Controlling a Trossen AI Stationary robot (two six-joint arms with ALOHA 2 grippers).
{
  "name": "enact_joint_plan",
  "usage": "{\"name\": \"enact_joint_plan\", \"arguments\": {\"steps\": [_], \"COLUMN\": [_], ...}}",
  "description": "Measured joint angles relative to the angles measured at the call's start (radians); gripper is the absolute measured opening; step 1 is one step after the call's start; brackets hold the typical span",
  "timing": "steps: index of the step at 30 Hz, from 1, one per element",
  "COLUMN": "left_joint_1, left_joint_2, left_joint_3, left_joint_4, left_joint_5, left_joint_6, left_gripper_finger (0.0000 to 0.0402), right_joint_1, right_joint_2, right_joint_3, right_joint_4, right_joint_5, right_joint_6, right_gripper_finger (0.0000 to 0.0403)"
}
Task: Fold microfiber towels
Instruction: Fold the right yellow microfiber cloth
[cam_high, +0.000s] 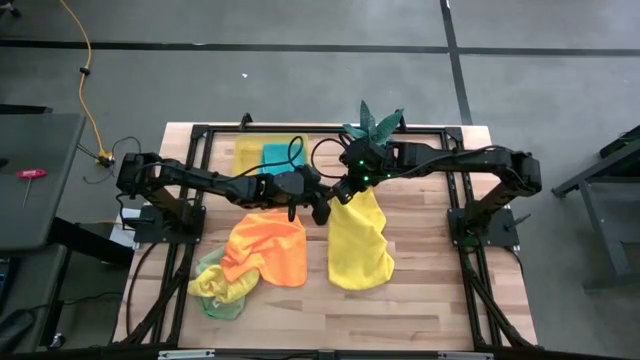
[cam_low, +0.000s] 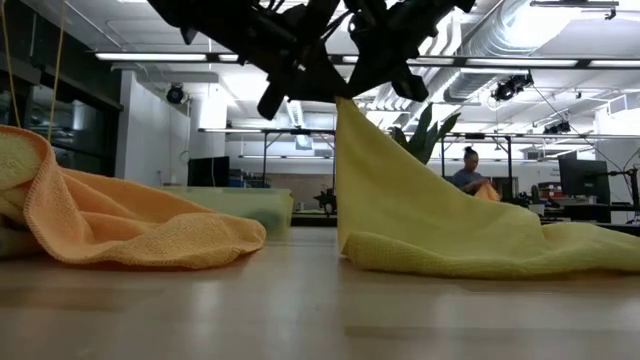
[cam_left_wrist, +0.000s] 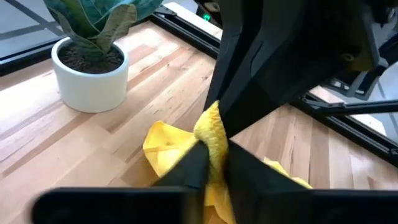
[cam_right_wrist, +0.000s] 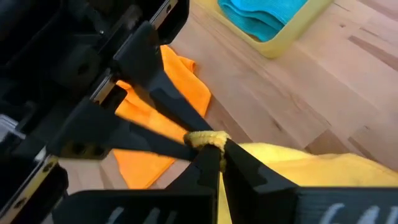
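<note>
A yellow towel (cam_high: 360, 245) hangs by one raised bunched part and slopes down onto the table, where its lower end (cam_low: 470, 250) lies. My left gripper (cam_high: 322, 208) and my right gripper (cam_high: 346, 192) meet at that raised part, both shut on it. An orange towel (cam_high: 268, 250) lies crumpled at the left, on top of a light green towel (cam_high: 215, 295). A teal towel (cam_high: 281, 155) lies in the yellow bin (cam_high: 245, 157) at the far edge. My left gripper pinches the yellow towel's raised bunched part (cam_left_wrist: 210, 134) between its two fingers, coming slanted down from the table's left. The cloth is gathered into several layers there and hangs below. My right gripper pinches the same bunch (cam_right_wrist: 208, 138) between its two fingers, slanting down from the right, right beside the left fingers. The towel hangs from it with its lower end on the table.
A potted plant (cam_high: 375, 125) in a white pot (cam_left_wrist: 90, 78) stands at the far edge, close behind the grippers. The black frame rails (cam_high: 465, 240) run along the table's sides. Bare wood shows along the near edge (cam_high: 400, 320). A person (cam_low: 470, 178) sits far off in the room.
</note>
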Motion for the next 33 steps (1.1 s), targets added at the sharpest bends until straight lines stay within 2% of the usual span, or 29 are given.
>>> {"name": "enact_joint_plan", "arguments": {"steps": [2, 7, 13, 16, 20, 24, 28, 33], "left_joint_1": [0.000, 0.001, -0.015, -0.023, -0.037, -0.049, -0.054, -0.054], "left_joint_2": [0.000, -0.003, -0.002, -0.002, -0.002, -0.002, -0.002, -0.002], "left_joint_3": [0.000, 0.001, 0.000, 0.000, -0.001, -0.001, -0.001, -0.001], "left_joint_4": [-0.016, -0.136, -0.237, -0.252, -0.260, -0.263, -0.267, -0.267], "left_joint_5": [0.014, 0.052, 0.068, 0.068, 0.064, 0.064, 0.065, 0.065], "left_joint_6": [0.007, 0.008, 0.031, 0.042, 0.037, 0.037, 0.035, 0.033], "left_gripper_finger": [0.0009, 0.0005, 0.0002, 0.0002, 0.0001, 0.0001, 0.0001, 0.0000], "right_joint_1": [-0.001, -0.027, -0.042, -0.042, -0.055, -0.085, -0.114, -0.140], "right_joint_2": [0.000, -0.025, -0.051, -0.068, -0.118, -0.130, -0.096, -0.049], "right_joint_3": [0.000, 0.000, -0.044, -0.153, -0.342, -0.481, -0.568, -0.594], "right_joint_4": [-0.005, -0.122, -0.370, -0.362, -0.178, 0.095, 0.290, 0.376], "right_joint_5": [-0.003, 0.002, 0.083, 0.085, 0.101, 0.115, 0.139, 0.197], "right_joint_6": [-0.030, -0.078, -0.189, -0.221, -0.200, -0.167, -0.184, -0.212], "right_gripper_finger": [0.0000, 0.0017, 0.0095, 0.0139, 0.0176, 0.0181, 0.0181, 0.0181]}}
